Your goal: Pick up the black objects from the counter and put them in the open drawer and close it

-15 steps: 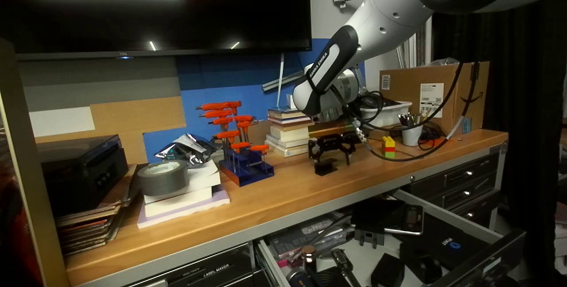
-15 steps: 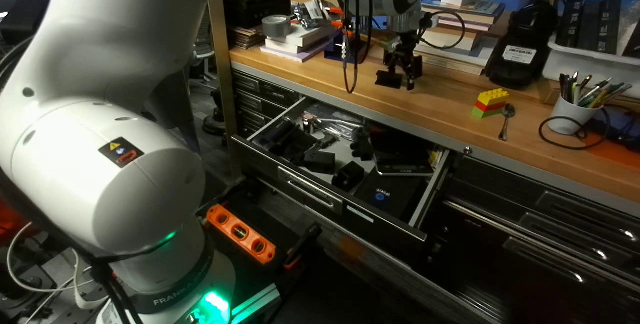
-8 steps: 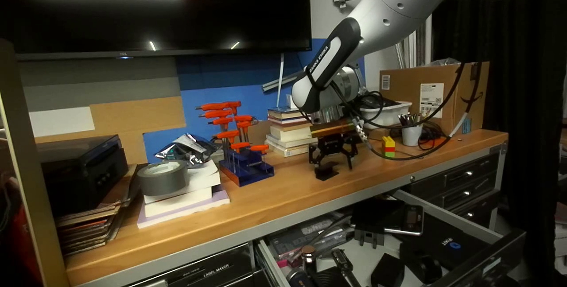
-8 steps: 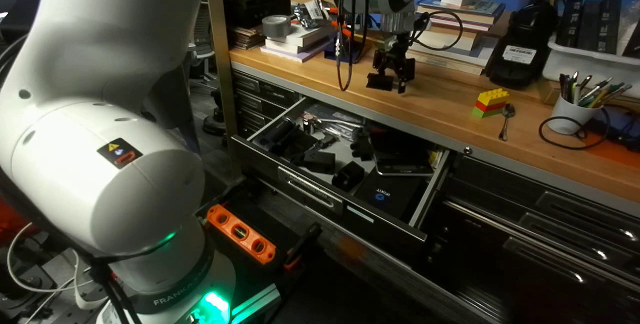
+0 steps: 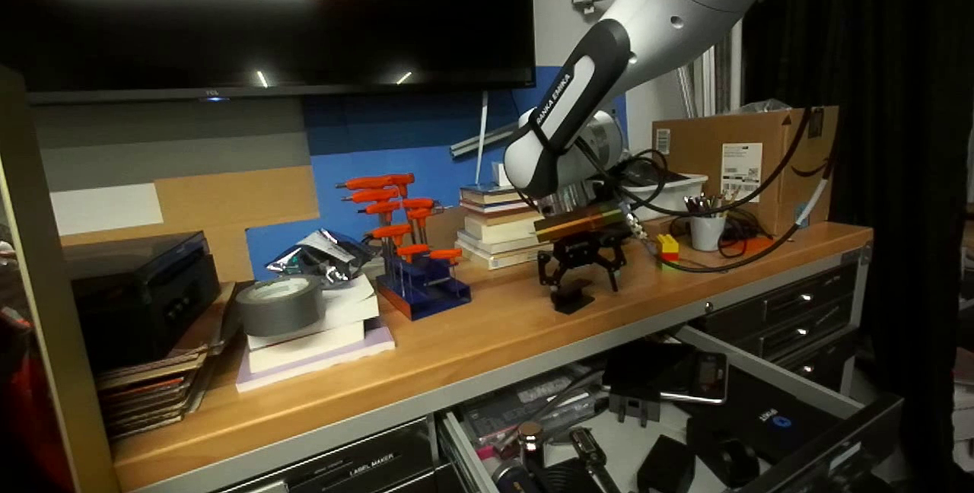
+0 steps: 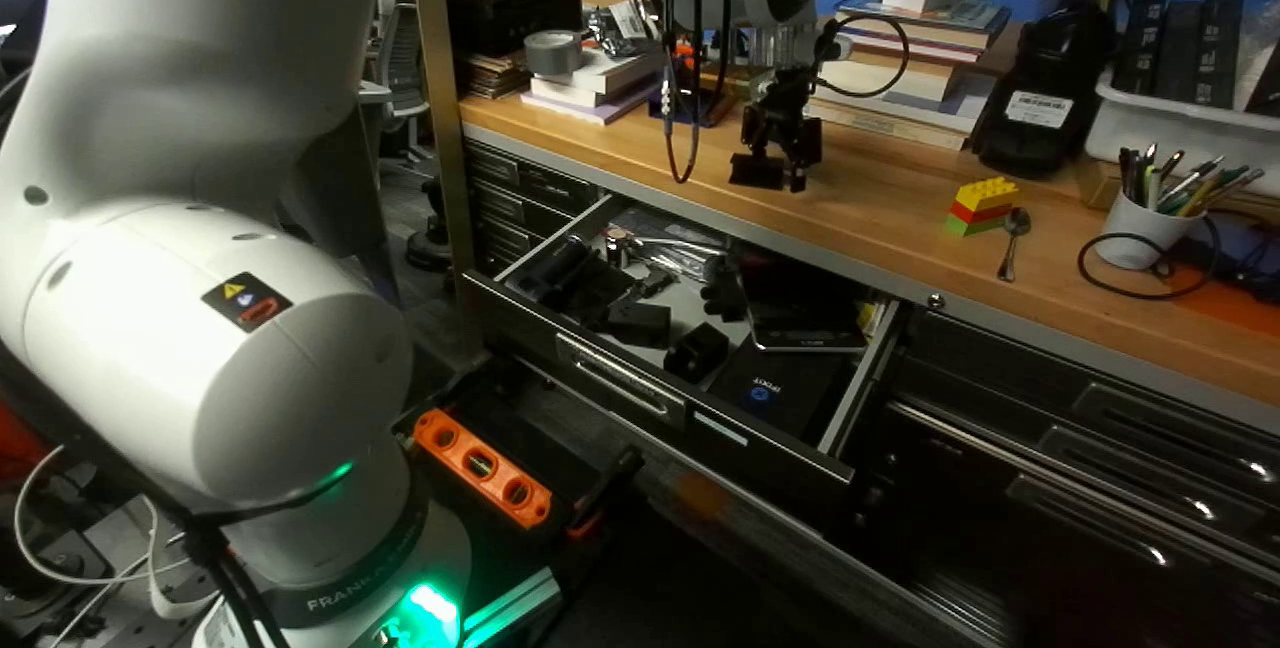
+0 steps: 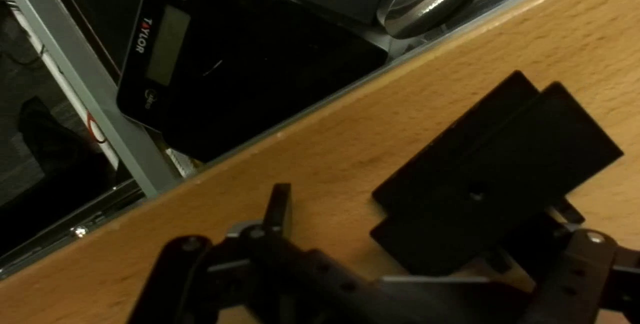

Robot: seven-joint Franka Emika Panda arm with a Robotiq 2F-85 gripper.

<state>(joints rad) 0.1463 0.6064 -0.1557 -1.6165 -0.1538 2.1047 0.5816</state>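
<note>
End effector is seen released, jaws spread wide. Black block is found beneath, on the surface; in wrist view, long axis is slanted from lower left to upper right.

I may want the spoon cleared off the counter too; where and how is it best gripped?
Probably by the handle near its middle, coming straight down and squeezing across its narrow width. The spoon lies flat on the counter, its handle pointing to the front edge, while the rounded bowl sits close beside the toy-brick stack, a tighter spot.
</note>
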